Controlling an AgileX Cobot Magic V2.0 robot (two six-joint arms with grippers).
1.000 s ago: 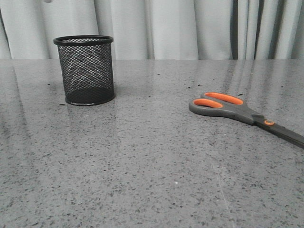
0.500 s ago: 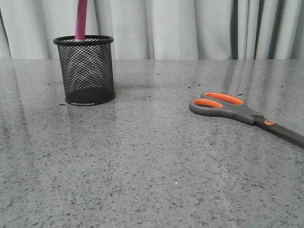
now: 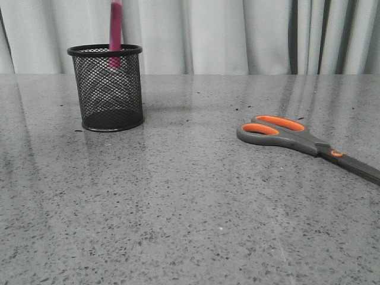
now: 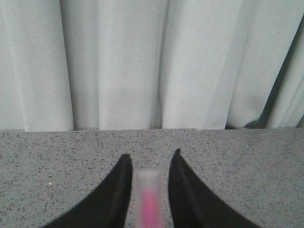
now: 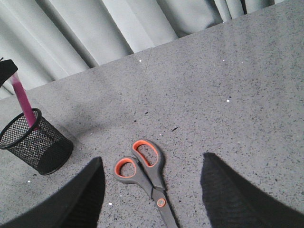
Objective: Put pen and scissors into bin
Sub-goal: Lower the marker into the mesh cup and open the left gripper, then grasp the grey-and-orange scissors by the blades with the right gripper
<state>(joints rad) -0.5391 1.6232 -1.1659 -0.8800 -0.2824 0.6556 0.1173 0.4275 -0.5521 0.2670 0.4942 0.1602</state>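
The magenta pen stands nearly upright with its lower end inside the black mesh bin at the far left of the table; it is blurred. In the left wrist view the pen's pale end lies between my left gripper's fingers, with a thin gap on each side, so the jaws are slightly open. The scissors lie flat at the right, handles toward the bin. My right gripper is partly open above the scissors, not touching them. The bin and pen also show in the right wrist view.
A grey speckled table runs back to pale curtains. The bin stands about two bin widths left of the scissors' handles. Neither arm shows in the front view.
The pen came down into view over the bin, and its lower end has now dropped below the rim into the bin. The scissors and the bin have not moved.
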